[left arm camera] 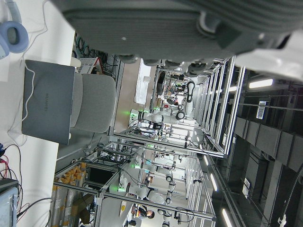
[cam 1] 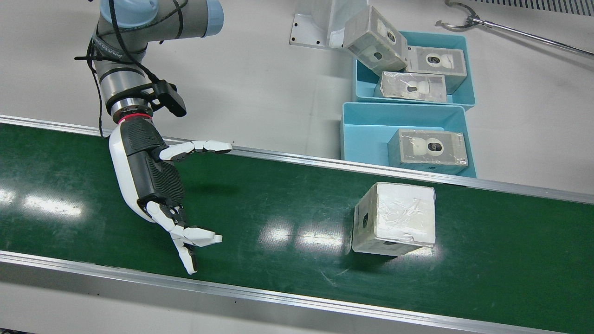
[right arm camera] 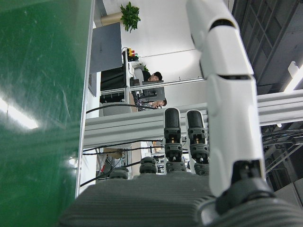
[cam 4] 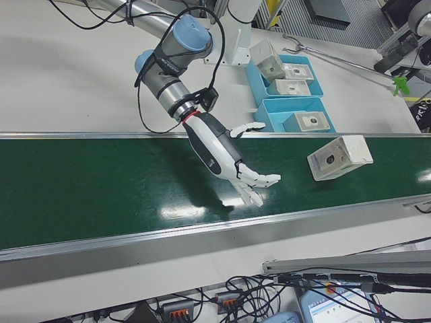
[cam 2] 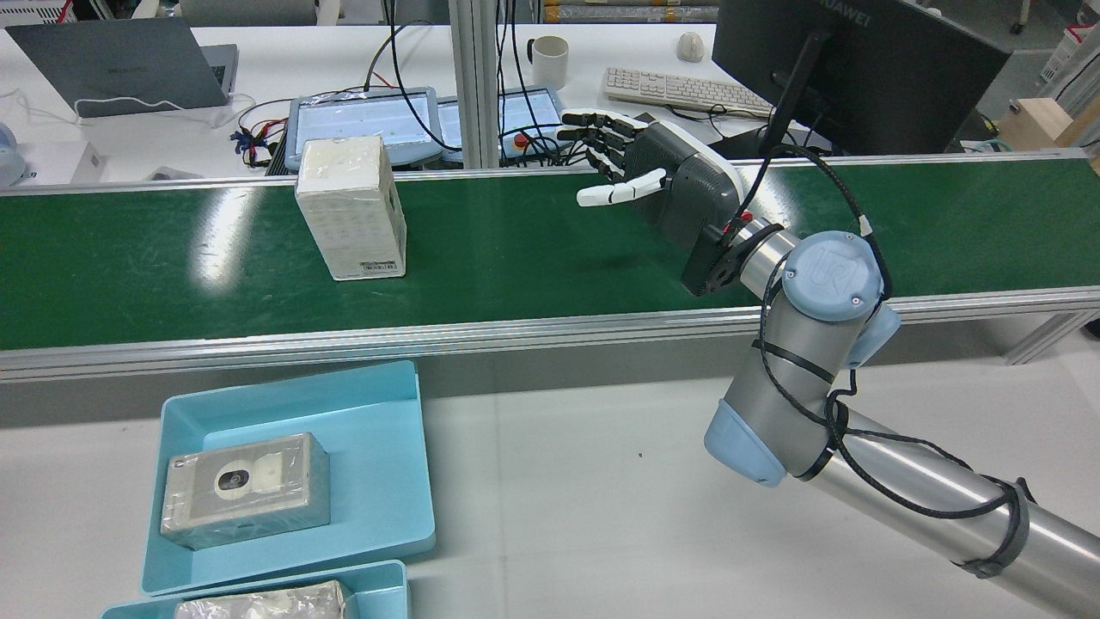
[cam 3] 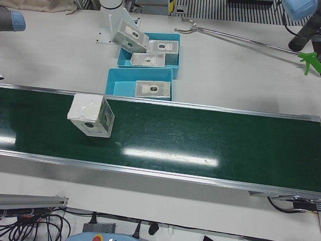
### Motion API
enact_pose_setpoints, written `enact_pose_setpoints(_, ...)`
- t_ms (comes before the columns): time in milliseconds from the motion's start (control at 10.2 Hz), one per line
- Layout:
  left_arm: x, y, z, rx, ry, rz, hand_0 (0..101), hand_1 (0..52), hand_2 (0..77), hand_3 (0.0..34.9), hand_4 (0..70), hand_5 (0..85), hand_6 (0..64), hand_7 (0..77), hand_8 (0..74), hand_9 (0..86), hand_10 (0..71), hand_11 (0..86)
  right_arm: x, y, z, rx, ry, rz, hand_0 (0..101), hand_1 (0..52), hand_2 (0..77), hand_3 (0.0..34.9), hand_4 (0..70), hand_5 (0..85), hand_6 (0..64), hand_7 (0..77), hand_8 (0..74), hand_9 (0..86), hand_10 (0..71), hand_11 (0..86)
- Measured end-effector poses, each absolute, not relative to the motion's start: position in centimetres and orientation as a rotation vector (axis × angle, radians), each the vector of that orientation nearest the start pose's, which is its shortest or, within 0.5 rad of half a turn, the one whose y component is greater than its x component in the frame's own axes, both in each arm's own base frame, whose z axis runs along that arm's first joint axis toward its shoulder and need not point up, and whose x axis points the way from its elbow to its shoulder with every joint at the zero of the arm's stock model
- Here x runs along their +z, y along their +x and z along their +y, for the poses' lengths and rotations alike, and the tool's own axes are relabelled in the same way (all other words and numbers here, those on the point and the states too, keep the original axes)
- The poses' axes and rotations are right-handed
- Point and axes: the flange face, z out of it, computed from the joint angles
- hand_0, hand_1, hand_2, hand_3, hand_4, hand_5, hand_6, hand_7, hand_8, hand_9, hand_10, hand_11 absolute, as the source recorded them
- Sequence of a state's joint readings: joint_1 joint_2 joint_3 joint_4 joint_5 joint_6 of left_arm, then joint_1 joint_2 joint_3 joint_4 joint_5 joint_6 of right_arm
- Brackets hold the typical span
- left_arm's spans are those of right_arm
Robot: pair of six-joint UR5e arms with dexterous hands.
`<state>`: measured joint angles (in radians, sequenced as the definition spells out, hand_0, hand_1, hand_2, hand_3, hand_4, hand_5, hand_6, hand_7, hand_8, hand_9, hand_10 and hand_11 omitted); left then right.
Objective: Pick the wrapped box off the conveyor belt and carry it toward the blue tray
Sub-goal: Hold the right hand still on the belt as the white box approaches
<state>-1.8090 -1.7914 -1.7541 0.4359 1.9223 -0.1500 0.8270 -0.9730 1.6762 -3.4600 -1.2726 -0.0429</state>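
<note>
The wrapped box (cam 1: 399,218) stands on the green conveyor belt (cam 1: 278,204), white and film-covered, just in front of the nearer blue tray (cam 1: 366,127). In the rear view the box (cam 2: 351,206) is left of my right hand (cam 2: 662,185). My right hand (cam 1: 153,181) hovers over the belt well to the side of the box, open, fingers spread toward it and holding nothing. The right-front view shows the same gap between hand (cam 4: 219,151) and box (cam 4: 340,158). The left hand view shows the dark underside of my left hand (left arm camera: 156,28) across the top; the lab beyond fills most of the rest.
The nearer blue tray holds one wrapped box (cam 1: 428,148). A second blue tray (cam 1: 366,88) behind it holds several, one leaning on its rim (cam 1: 375,41). A long hooked reach tool (cam 1: 510,30) lies on the white table. Desks with a monitor (cam 2: 851,69) stand beyond the belt.
</note>
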Motion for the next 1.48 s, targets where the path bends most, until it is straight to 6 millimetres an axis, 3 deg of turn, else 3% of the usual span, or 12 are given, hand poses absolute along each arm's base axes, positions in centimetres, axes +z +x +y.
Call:
enact_pose_setpoints(197, 52.6, -22.5, -50.5, -2.279, -0.303, 2.191, 0, 0.0, 1.1, 0.0, 0.0, 1.1, 0.0, 0.5, 0.5, 0.0, 0.5, 0.0, 31.5, -33.1, -59.8, -1.863, 0.695, 2.677, 51, 20.2, 19.1, 7.8, 16.9, 21.8, 9.8, 27.3, 1.1, 7.1, 0.0, 1.6)
enact_pose_setpoints(295, 52.6, -22.5, -50.5, -2.279, -0.303, 2.191, 0, 0.0, 1.1, 0.0, 0.0, 1.1, 0.0, 0.5, 0.5, 0.0, 0.5, 0.0, 32.0, -32.8, -59.5, -1.869, 0.694, 2.673, 51, 20.2, 20.7, 8.9, 17.5, 21.8, 7.1, 27.3, 1.1, 7.1, 0.0, 1.6)
enact_pose_setpoints(689, 52.6, -22.5, -50.5, -2.279, -0.303, 2.191, 0, 0.0, 1.1, 0.0, 0.0, 1.1, 0.0, 0.5, 0.5, 0.0, 0.5, 0.5, 33.8, -32.1, -59.1, -1.898, 0.685, 2.66, 51, 20.2, 19.1, 6.0, 14.2, 20.2, 6.5, 22.9, 1.1, 6.0, 0.0, 1.6)
enact_pose_setpoints(1475, 52.6, -22.5, -50.5, -2.279, -0.303, 2.191, 0, 0.0, 1.1, 0.0, 0.0, 1.1, 0.0, 0.5, 0.5, 0.0, 0.5, 0.0, 34.1, -32.0, -59.1, -1.904, 0.682, 2.658, 51, 20.2, 19.1, 3.0, 15.3, 21.3, 7.1, 20.2, 1.1, 4.9, 0.0, 1.6)
